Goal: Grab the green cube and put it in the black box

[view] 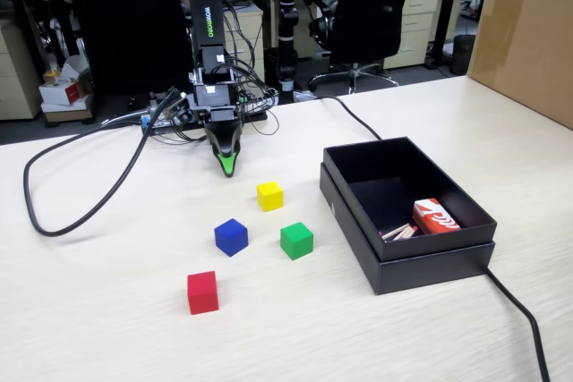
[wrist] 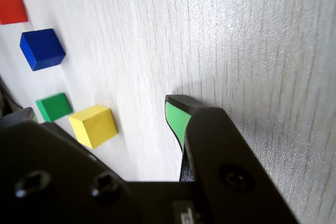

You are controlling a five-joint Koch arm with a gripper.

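Note:
The green cube (view: pixel 296 240) sits on the pale table, left of the black box (view: pixel 430 270) and apart from it. In the wrist view the green cube (wrist: pixel 54 106) lies beyond the yellow cube. My gripper (view: pixel 229 164) points down at the table behind the cubes, well short of the green one. Its two green-padded tips stand apart in the wrist view, so the gripper (wrist: pixel 100 113) is open with nothing held. The right finger (wrist: pixel 176 116) shows clearly; the left tip only peeks over the gripper body.
A yellow cube (view: pixel 269 195) lies nearest the gripper, with a blue cube (view: pixel 231 236) and a red cube (view: pixel 202 292) further forward. The box holds a red-and-white packet (view: pixel 435 216) and sticks. A brown carton (view: pixel 528 33) stands back right. Black cables (view: pixel 36 212) cross the table.

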